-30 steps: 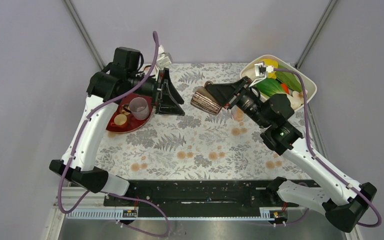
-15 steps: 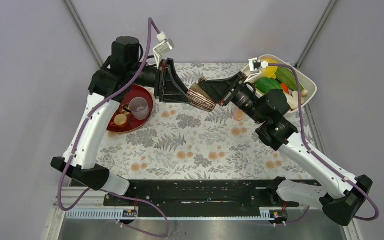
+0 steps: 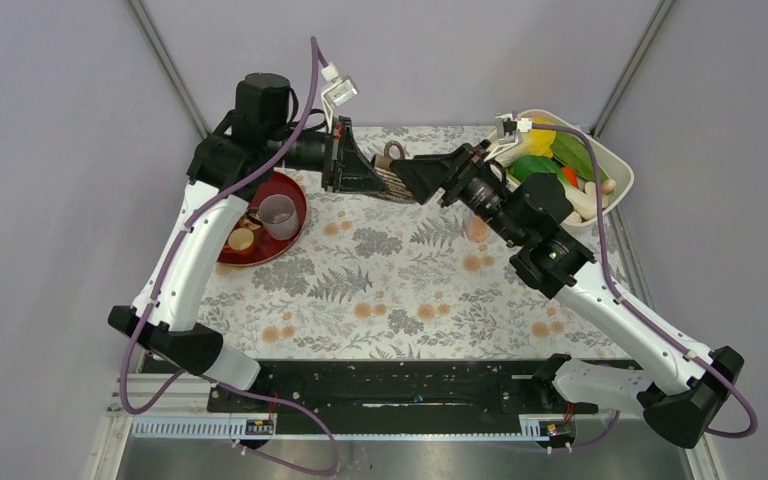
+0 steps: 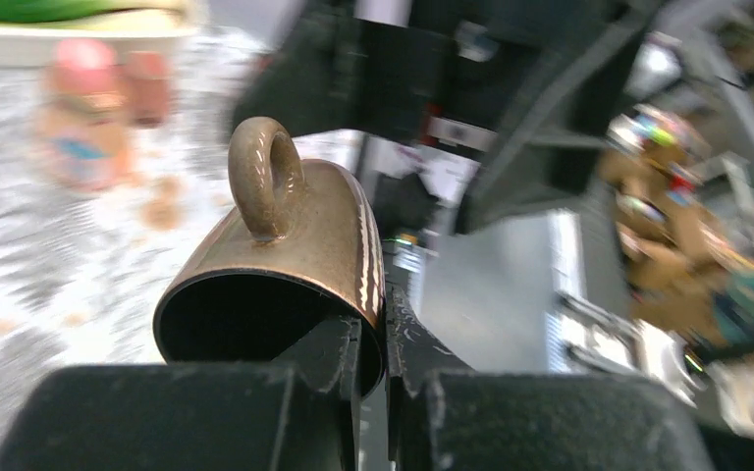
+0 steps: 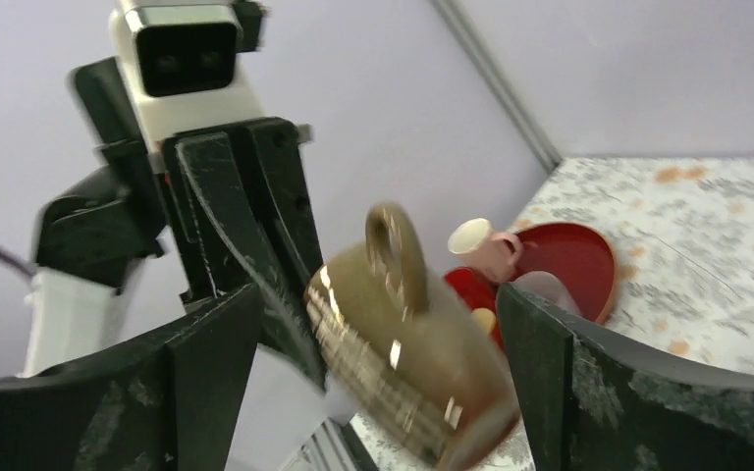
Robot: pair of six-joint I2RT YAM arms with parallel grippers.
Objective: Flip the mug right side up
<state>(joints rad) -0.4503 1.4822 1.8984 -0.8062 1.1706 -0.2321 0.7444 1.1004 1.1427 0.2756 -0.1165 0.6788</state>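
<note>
A brown glazed mug [image 3: 392,178] hangs in the air over the back of the table, lying on its side with its handle [image 4: 265,177] up. My left gripper [image 4: 383,324] is shut on its rim, one finger inside the mouth and one outside. My right gripper [image 5: 378,294] stands open, its fingers spread on either side of the brown mug's [image 5: 403,343] base end without pressing it. A pale pink mug [image 5: 486,250] with a whitish inside sits on the red tray [image 5: 579,265]; the top view does not show it.
The red tray [image 3: 295,190] at the left holds a translucent cup [image 3: 278,215] and a small yellowish cup [image 3: 241,240]. A white basket [image 3: 615,165] of toy vegetables stands at the back right. A small peach-coloured bottle [image 3: 477,228] stands on the floral cloth.
My left gripper has closed on the brown mug's rim. My right gripper, shut on the mug before, has opened. Both grippers and the mug have moved toward the back.
</note>
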